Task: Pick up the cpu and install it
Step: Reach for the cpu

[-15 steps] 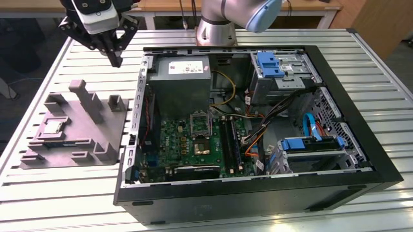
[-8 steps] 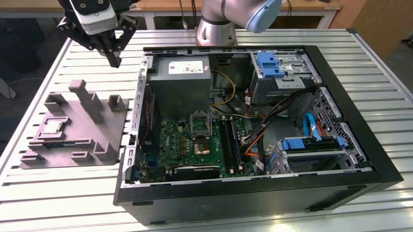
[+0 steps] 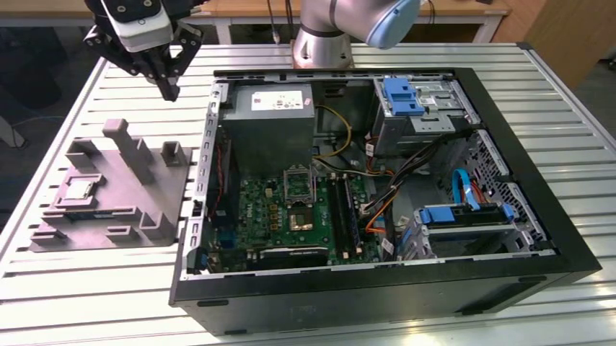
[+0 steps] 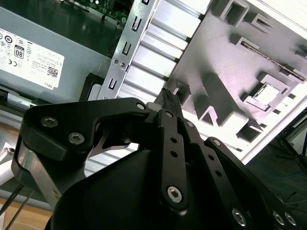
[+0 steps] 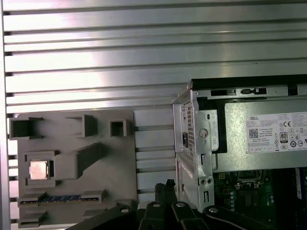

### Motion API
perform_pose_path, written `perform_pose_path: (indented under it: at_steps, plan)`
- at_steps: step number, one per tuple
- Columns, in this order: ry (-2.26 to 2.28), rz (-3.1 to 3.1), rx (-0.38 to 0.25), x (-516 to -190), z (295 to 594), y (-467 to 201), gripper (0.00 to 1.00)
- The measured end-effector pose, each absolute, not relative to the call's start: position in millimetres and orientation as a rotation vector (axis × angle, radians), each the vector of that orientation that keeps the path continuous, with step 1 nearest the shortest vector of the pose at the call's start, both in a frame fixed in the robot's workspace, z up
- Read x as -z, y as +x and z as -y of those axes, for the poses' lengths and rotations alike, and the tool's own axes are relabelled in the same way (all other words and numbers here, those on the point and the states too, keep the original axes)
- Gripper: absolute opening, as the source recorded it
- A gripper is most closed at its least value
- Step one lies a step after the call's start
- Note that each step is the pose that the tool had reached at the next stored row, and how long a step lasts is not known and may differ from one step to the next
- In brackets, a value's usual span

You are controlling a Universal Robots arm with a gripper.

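The cpu (image 3: 79,189) lies flat in a square recess of the grey holder block (image 3: 154,216). It is a small silver-grey metal tile with a pale rim, at about 7 o'clock from the gripper (image 3: 169,92) in the exterior view. We judge the pick-up step not yet under way: the gripper hangs over the ribbed aluminium table (image 3: 97,288), well apart from the chip, its dark fingers pressed together on nothing. Taking so thin a piece would, we think, call for parted fingers squared to its edges. The block is matte moulded plastic with upright posts. At its 3 o'clock the open black case (image 3: 578,252) shows a green motherboard (image 3: 279,216).
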State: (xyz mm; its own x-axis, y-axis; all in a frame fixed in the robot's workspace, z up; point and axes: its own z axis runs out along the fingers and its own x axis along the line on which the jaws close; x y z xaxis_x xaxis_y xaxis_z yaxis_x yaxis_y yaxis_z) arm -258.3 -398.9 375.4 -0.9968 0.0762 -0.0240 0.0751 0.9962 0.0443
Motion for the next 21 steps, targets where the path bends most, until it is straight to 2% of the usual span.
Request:
perform_pose_path:
  at_steps: [21]
  plan:
    - [0.118,-3.113,-0.068,-374.8,399.0,-265.2,0.11]
